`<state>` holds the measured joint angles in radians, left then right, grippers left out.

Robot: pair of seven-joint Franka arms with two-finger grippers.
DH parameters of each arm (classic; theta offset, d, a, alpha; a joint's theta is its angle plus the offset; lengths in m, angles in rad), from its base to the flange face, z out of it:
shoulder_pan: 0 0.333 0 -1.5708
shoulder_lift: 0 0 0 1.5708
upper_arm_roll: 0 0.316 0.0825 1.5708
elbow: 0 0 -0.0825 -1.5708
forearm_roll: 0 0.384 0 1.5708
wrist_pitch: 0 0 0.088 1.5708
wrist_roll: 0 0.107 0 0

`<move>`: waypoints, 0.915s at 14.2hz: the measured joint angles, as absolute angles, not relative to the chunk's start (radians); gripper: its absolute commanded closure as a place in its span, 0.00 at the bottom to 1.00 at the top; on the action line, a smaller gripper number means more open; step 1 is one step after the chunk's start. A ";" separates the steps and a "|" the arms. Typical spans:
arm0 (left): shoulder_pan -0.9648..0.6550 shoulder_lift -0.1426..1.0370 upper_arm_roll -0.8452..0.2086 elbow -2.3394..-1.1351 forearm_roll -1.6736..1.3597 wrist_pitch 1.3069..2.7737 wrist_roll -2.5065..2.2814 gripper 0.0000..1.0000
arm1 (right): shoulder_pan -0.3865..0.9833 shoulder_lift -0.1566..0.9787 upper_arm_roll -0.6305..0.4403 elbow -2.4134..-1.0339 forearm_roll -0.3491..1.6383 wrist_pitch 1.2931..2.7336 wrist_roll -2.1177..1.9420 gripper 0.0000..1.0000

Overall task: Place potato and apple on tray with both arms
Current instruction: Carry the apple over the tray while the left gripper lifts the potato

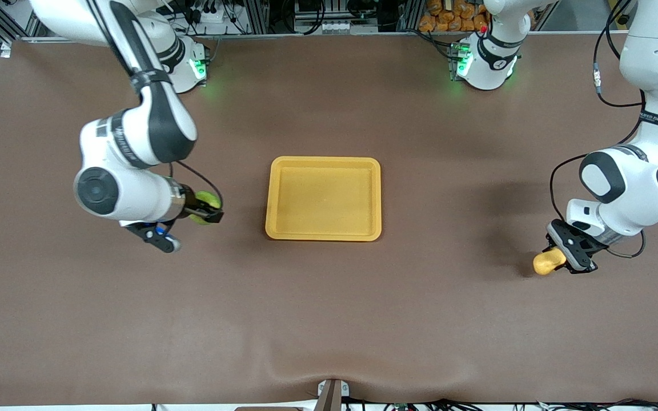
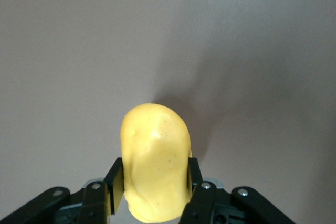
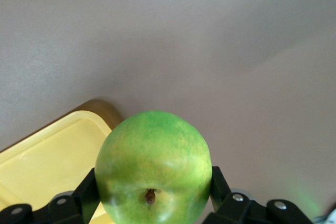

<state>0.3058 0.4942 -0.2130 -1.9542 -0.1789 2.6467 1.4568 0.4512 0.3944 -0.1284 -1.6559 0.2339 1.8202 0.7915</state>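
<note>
Green apple [image 3: 153,166] clamped in right tool [image 1: 208,212]; potato [image 2: 155,161] in left tool [image 1: 563,258]; tray [image 1: 323,161] between.

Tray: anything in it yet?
Nothing: the tray shows only its bare yellow floor. The apple is in the right gripper beside it; the potato is in the left gripper, over the table.

The tabletop [image 1: 329,319] is covered in a matt brown cloth-like sheet, smooth but for a soft ripple at its front edge. The tray [image 1: 273,197] looks like smooth yellow-orange plastic with a faint sheen. The potato [image 2: 156,161] has smooth, slightly glossy skin with tiny specks. The apple [image 3: 153,166] is glossy green, mottled yellowish. Each tool shows matt black plastic fingers [image 2: 114,184] with small metal screws.
</note>
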 measured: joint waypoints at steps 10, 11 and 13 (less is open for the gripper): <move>0.291 0.444 -0.267 -1.952 -0.179 2.537 1.117 0.81 | 0.627 0.429 -0.128 -1.766 0.299 2.086 0.988 1.00; 0.283 0.440 -0.268 -1.952 -0.179 2.529 1.091 0.81 | 0.650 0.447 -0.128 -1.769 0.299 2.117 1.014 1.00; 0.272 0.435 -0.268 -1.952 -0.179 2.522 1.043 0.82 | 0.692 0.488 -0.128 -1.772 0.299 2.170 1.051 1.00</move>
<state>0.2716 0.4348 -0.2683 -1.9521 -0.1789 2.5221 1.0432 0.6920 0.4877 -0.1276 -1.7723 0.2987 2.1695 1.0513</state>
